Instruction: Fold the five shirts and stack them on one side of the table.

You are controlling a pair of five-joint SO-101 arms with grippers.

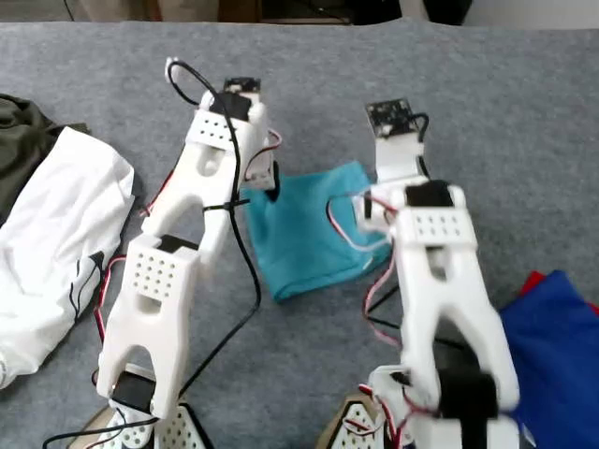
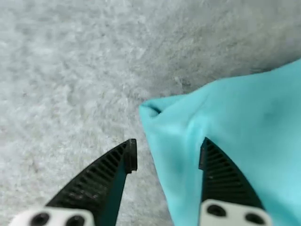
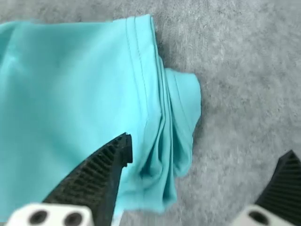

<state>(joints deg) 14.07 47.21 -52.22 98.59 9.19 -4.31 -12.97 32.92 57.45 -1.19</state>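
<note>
Teal folded cloth shirt (image 1: 309, 234) lies mid-table on grey felt table cover (image 1: 524, 84), between both arms. Left gripper (image 2: 168, 153) is part open astride the shirt's corner, gripping nothing. Right gripper (image 3: 206, 150) is wide open over the shirt's bunched hem edge, empty. White crumpled shirt (image 1: 56, 234) and dark shirt (image 1: 23, 131) lie at far left; blue shirt (image 1: 552, 346) lies at near right.
</note>
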